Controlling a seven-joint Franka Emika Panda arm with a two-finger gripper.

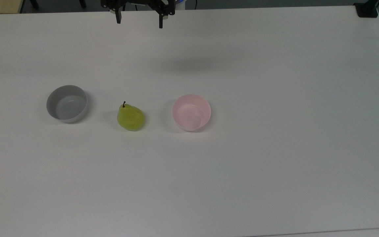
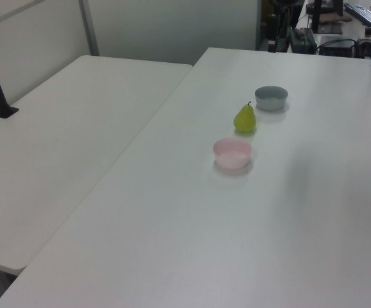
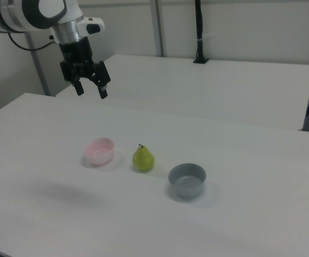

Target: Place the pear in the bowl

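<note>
The yellow-green pear (image 1: 130, 117) stands upright on the white table, stem up, between two bowls; it is also in the left view (image 2: 244, 119) and the right view (image 3: 143, 158). The pale pink bowl (image 1: 191, 112) (image 2: 232, 153) (image 3: 99, 151) sits empty to the top view's right of the pear, a short gap apart. My gripper (image 1: 139, 21) (image 3: 91, 91) hangs open high above the table's far edge, well away from both, with nothing between its fingers.
A grey bowl (image 1: 67, 103) (image 2: 271, 97) (image 3: 187, 180) of similar size stands empty on the pear's other side. A second white table (image 2: 63, 128) adjoins this one. A black clamp post (image 1: 367, 9) sits at the table's far corner.
</note>
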